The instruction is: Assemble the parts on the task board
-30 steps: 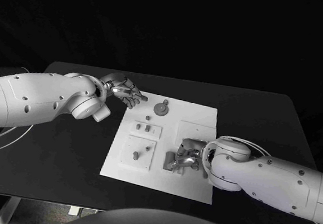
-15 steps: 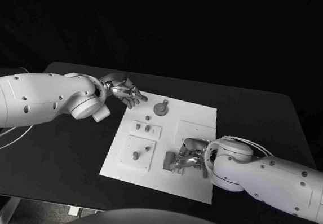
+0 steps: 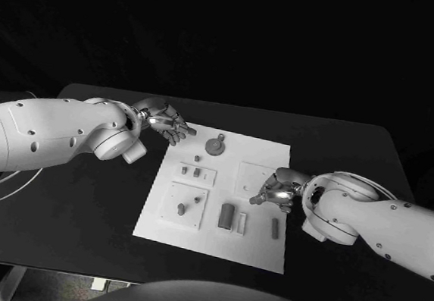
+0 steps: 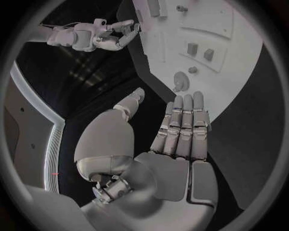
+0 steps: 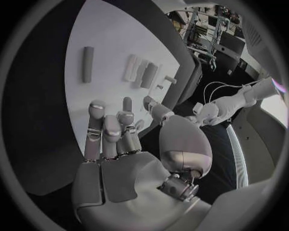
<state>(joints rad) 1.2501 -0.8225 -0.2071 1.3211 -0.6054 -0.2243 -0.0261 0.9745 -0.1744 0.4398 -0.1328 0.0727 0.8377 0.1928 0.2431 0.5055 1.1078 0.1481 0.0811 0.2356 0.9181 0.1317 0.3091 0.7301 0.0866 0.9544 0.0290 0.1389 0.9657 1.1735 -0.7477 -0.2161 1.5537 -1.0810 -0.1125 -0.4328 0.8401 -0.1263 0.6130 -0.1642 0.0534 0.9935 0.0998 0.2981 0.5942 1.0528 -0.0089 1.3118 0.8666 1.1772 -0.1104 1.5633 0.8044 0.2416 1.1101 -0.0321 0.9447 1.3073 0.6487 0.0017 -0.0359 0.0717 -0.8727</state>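
- My left hand hovers at the far left corner of the task board, fingers straight and side by side, thumb apart, holding nothing.
- My right hand is over the board's right side, above a raised square plate; its fingers are loosely apart and I see nothing in them.
- The board lies mid-tabletop.
- Parts on it: a round grey piece near the far edge, a dark bar, a pale bar just beside it, and a thin rod to their right.
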